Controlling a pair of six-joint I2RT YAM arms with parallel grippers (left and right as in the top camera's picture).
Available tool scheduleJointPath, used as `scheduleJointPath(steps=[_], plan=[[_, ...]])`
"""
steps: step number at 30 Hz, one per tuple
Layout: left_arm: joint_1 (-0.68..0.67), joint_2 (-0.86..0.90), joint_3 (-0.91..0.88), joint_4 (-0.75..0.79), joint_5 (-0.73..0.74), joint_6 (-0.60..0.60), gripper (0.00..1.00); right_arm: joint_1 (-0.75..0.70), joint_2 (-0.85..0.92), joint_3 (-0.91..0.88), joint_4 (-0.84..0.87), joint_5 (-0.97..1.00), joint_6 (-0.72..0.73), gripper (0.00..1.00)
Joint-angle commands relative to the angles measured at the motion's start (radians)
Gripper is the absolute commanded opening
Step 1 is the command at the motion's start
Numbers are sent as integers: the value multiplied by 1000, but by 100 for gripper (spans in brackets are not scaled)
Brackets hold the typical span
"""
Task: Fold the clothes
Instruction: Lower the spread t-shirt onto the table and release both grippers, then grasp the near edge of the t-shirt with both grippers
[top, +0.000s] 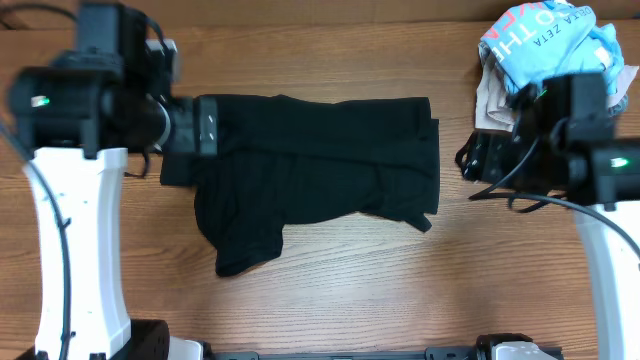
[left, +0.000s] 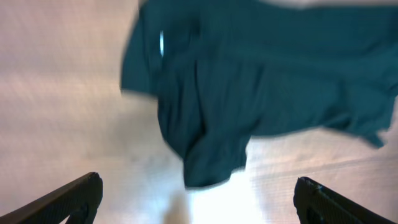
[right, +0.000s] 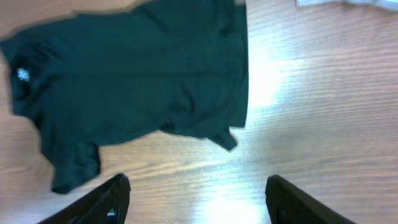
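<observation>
The left fingers (left: 71, 199) hang spread and empty over the garment's left end. The right fingers (right: 102, 202), also spread and empty, hang over bare table (top: 400, 290) just off its right end. The black garment (top: 320, 160) lies mid-table, roughly flattened, one sleeve (top: 245, 255) poking toward the near edge. It looks light, limp and quick to bunch, so corners or hems seem the best hold. Farther right, a blue T-shirt (top: 550, 40) is heaped on a beige garment (top: 490, 100).
</observation>
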Motion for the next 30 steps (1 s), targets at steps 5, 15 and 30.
scheduleJointPath(steps=[5,15,30], plan=[[-7,-141,-552,212,7,-141,100,57,-19,-352,195,-20,103,68],[-7,-156,-1040,512,101,-252,93,98,7,-525,372,-18,135,67],[-7,-156,-1346,738,137,-451,93,98,19,-531,431,-16,135,67]])
